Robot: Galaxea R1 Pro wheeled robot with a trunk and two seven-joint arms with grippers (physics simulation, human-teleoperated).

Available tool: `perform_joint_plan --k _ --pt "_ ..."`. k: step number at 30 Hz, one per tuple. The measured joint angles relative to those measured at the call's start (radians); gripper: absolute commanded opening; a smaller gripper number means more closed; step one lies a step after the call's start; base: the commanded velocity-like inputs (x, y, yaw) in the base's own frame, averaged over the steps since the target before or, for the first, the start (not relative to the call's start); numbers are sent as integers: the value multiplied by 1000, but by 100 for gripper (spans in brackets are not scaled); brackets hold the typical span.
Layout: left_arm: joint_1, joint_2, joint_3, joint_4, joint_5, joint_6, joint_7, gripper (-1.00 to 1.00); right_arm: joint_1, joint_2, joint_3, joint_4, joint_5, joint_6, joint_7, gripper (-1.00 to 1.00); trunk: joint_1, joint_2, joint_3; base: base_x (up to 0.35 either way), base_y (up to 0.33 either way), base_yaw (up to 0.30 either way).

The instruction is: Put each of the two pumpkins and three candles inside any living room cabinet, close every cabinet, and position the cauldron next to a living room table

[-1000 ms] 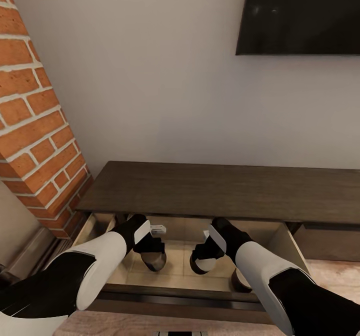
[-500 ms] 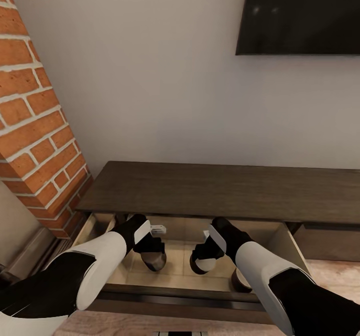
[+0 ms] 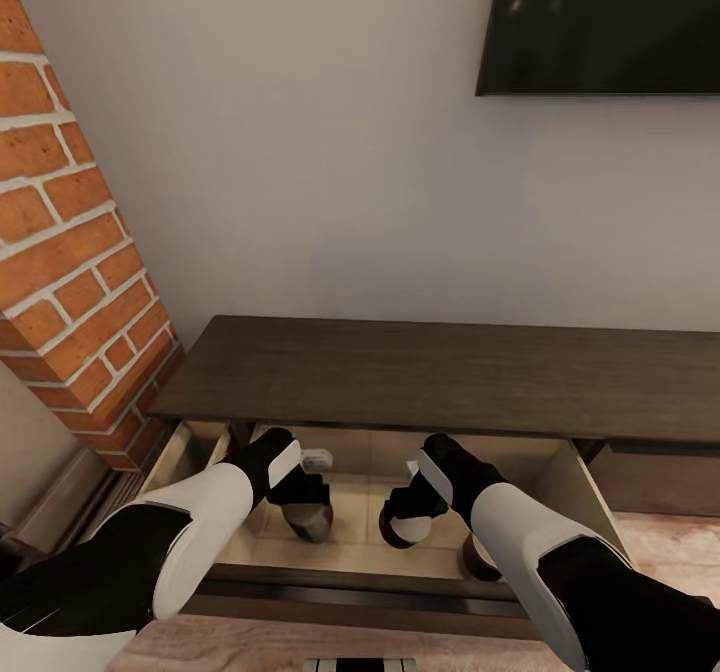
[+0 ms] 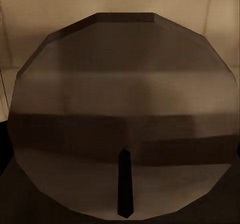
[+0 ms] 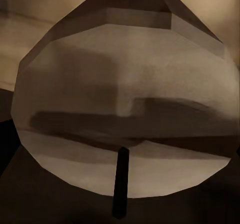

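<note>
- You have both arms reaching down into the open drawer (image 3: pixel 560 477) of the cabinet (image 3: pixel 440 377), which runs along the far wall under the TV (image 3: pixel 600 22), with a brick column (image 3: pixel 70 252) to its left.
- Your left gripper (image 3: pixel 305 512) sits over a candle (image 3: pixel 308 522) on the pale drawer floor; the left wrist view shows that candle's flat top and wick (image 4: pixel 125 189) close up. I can't tell whether the gripper is clamped on it or let go, since the fingers are hidden.
- Your right gripper (image 3: pixel 405 522) is over a second candle (image 3: pixel 410 530) just to the right of the first; the right wrist view shows its top (image 5: pixel 125 99). Its grip can't be told either.
- A third dark rounded shape (image 3: pixel 478 562) lies near your right forearm at the drawer's near edge; it looks like another candle, but it's partly hidden.
- Count: two candles for certain, perhaps three; one cabinet, one drawer open.
- My read on progress: the candles are in or almost in. What remains is to free both grippers if they're gripping, pull back, and shut this drawer.
- From here nothing tells me where the pumpkins and the cauldron stand, so treat those steps as unconfirmed.
</note>
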Motion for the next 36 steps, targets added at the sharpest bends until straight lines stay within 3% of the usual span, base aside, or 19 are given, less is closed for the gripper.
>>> perform_joint_plan --k 4,11,17,28,36 --pt "0 0 -1 3 1 -41 0 -100 0 0 0 0 -1 -1 1 -100 0 0 0 0 0 0" --pt "0 0 -1 5 0 -51 0 -100 0 1 0 0 0 -38 0 -100 0 0 0 0 0 0" --pt "0 0 -1 5 2 -50 0 -100 0 1 0 0 0 -41 1 -100 3 -1 -23 0 0 0" --pt "0 0 -1 5 2 -50 0 -100 0 0 0 0 0 -41 1 -100 3 -1 -23 0 0 0" --pt "0 0 -1 5 2 -50 0 -100 0 1 0 0 -1 -41 1 -100 5 -3 -46 0 0 0"
